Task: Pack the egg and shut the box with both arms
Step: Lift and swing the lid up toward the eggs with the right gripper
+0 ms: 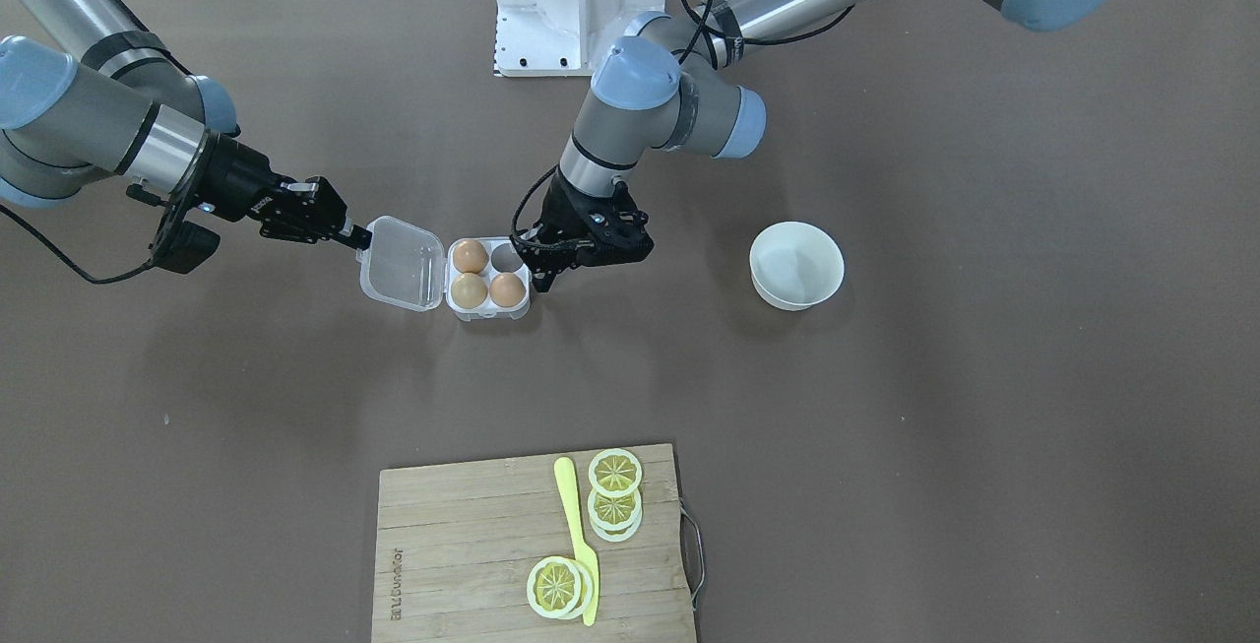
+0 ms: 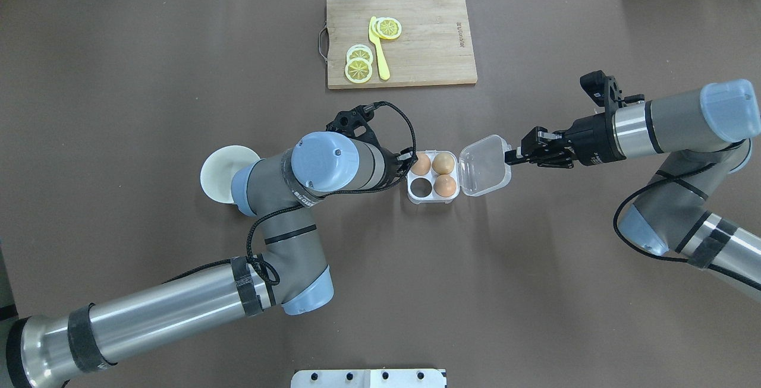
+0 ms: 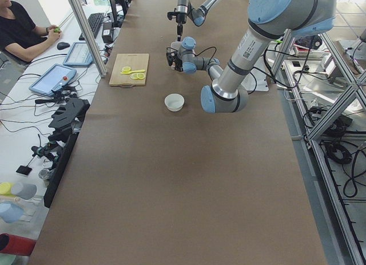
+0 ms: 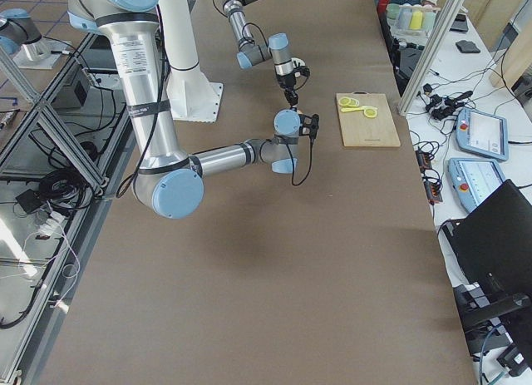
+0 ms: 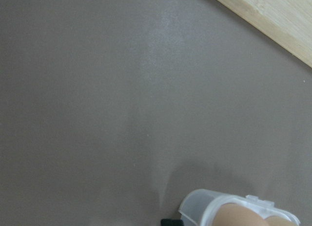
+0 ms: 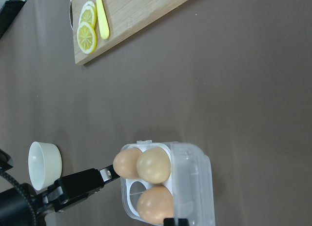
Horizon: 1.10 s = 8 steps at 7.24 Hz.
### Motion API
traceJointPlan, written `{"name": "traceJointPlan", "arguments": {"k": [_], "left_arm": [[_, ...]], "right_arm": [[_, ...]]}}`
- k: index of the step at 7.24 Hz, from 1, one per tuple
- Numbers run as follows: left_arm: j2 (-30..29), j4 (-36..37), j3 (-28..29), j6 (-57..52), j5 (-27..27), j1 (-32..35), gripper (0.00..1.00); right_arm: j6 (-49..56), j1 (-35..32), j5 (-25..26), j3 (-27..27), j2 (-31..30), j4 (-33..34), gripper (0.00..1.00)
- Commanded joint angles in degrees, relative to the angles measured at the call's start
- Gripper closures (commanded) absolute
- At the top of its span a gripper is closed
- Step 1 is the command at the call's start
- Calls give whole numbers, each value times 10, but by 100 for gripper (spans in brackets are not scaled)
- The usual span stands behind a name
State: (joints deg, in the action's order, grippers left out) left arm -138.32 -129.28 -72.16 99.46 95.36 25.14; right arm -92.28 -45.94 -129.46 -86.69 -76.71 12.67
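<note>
Toward robot's right, box (image 2: 423,186) lies open.

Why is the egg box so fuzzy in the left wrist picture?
Left wrist view: the box sits at the bottom edge, probably too near the lens, so it looks soft and out of focus. Overhead view: the same box looks sharp. Right wrist view: sharp too.

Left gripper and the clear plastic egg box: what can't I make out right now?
Left gripper: jaws' gap hidden under its own wrist overhead, dark in front view.
Right gripper: it pinches the lid rim of the clear plastic egg box, clear in front view.
Box in left wrist view: cut by bottom edge.
Side views: box too small, behind arms.
</note>
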Motion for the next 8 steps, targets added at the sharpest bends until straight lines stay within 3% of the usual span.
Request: {"name": "traceJointPlan", "arguments": {"k": [1,8], "left_arm": [[0,0,0,0,0,0,100],[0,-10,0,5,0,0,100]], "right_arm": [[-2,1,0,-8,0,1,95],[-33,14,3,-19,38,5,97]]}}
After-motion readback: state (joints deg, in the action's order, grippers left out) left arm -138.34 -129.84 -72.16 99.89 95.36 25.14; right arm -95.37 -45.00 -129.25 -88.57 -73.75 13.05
